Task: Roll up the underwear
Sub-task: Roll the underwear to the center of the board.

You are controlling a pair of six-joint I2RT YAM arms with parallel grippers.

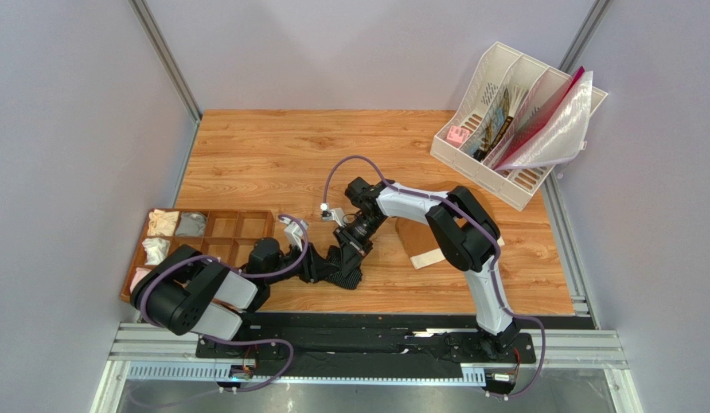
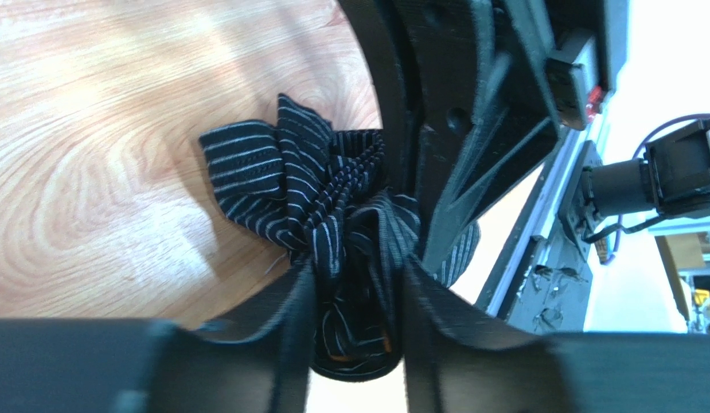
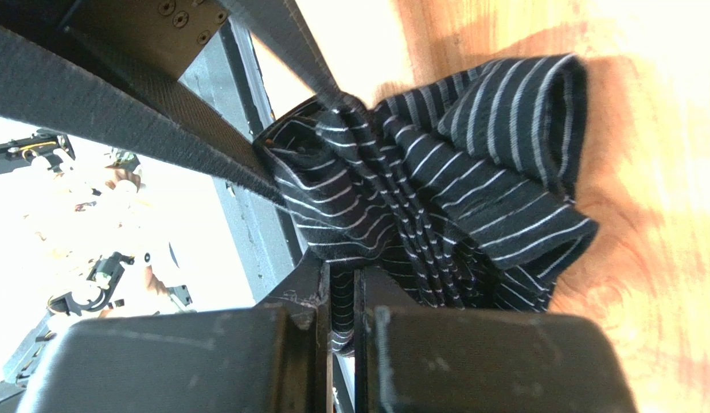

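The underwear (image 1: 343, 268) is a bunched black fabric piece with thin white stripes, lying on the wooden table near its front edge, between the two grippers. My left gripper (image 1: 320, 265) is shut on one side of the bunch; in the left wrist view (image 2: 358, 288) the fabric (image 2: 272, 172) fills the gap between its fingers. My right gripper (image 1: 354, 249) is shut on the other side; in the right wrist view (image 3: 341, 280) a thin fold of the fabric (image 3: 505, 172) is pinched between nearly closed fingers. The two grippers sit close together, facing each other.
Plain brown briefs (image 1: 419, 241) with a cream waistband lie on the table under the right arm. A wooden compartment tray (image 1: 238, 225) with rolled light-coloured items stands at the left. A white file organiser (image 1: 496, 163) with folders stands at the back right.
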